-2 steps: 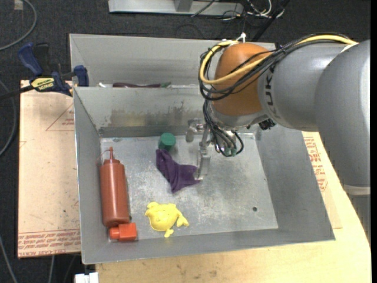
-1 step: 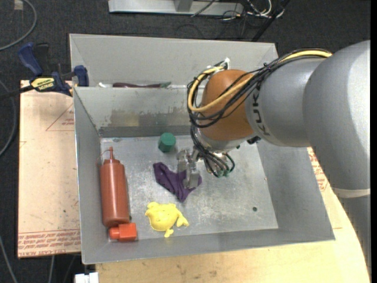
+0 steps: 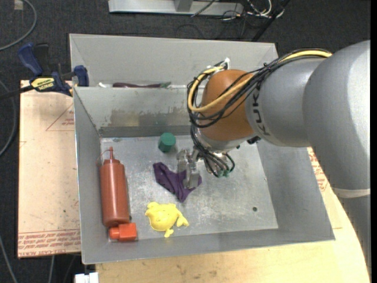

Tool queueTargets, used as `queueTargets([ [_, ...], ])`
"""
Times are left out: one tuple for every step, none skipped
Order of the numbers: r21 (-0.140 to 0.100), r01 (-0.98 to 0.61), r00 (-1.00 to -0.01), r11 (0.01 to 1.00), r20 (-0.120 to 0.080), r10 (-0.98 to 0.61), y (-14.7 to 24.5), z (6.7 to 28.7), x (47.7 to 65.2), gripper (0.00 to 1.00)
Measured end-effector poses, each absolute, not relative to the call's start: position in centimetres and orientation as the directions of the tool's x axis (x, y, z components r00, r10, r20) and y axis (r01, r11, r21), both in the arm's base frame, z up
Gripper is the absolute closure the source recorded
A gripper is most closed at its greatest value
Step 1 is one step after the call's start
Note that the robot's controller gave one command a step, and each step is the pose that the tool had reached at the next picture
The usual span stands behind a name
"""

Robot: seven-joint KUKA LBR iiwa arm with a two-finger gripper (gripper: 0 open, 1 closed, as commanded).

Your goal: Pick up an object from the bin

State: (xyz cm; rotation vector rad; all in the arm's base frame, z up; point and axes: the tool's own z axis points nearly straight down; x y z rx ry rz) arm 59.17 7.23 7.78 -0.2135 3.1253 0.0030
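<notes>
- Where the gripper hangs in the camera view, it is at the right end of a limp purple thing lying mid-floor in the bin. Whether they touch, I cannot tell.
- From the gripper, the purple thing stretches toward the bin's left wall, with one tip slanting toward the front edge.
- Whether the gripper is wide or narrow cannot be made out.
- A small green cap sits near the back wall, probably clear of a straight lift.

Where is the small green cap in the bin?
The small green round cap sits near the back wall, above the purple floppy piece, left of the hand.
</notes>
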Motion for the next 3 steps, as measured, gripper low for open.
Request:
queueTargets([
  [0.002, -0.114, -0.993, 0.993, -0.012, -0.114, 7.3, 16.4, 58.2, 1.0],
  [0.002, -0.114, -0.993, 0.993, -0.012, -0.114, 7.4, 16.4, 58.2, 1.0],
  [0.003, -0.108, -0.994, 0.994, -0.005, -0.108, 7.3, 20.3, 58.1, 1.0],
])
